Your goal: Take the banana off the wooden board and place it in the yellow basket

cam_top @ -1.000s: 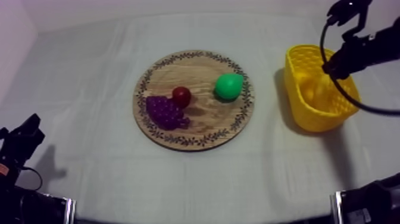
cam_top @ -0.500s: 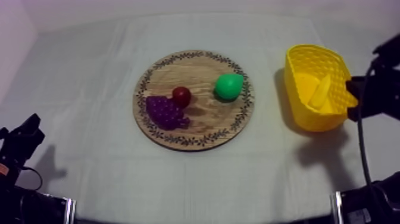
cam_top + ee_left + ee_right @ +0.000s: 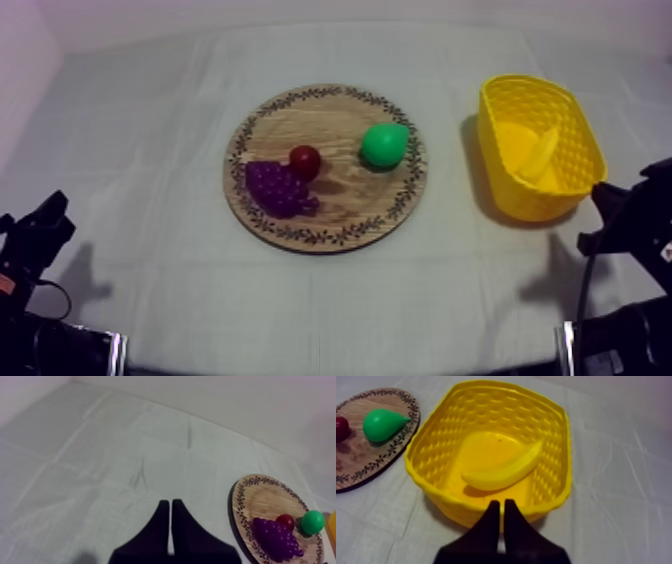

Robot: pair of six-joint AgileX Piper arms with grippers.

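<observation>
Evidently the job was done: the banana (image 3: 506, 471) lay inside the basket (image 3: 433, 438), just ahead of the right tool (image 3: 501, 506), which was closed to a narrow wedge, holding nothing. The left tool (image 3: 171, 505), likewise narrow and empty, sat over the counter (image 3: 100, 451); nothing seemed left.

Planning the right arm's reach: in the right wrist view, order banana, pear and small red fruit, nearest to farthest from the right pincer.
1. Curved yellow toy banana, in the yellow lattice basket just ahead of the right pincer.
2. Green toy pear, on the round wooden board, at its basket-side edge.
3. Small red fruit, on the board beyond the pear.
</observation>
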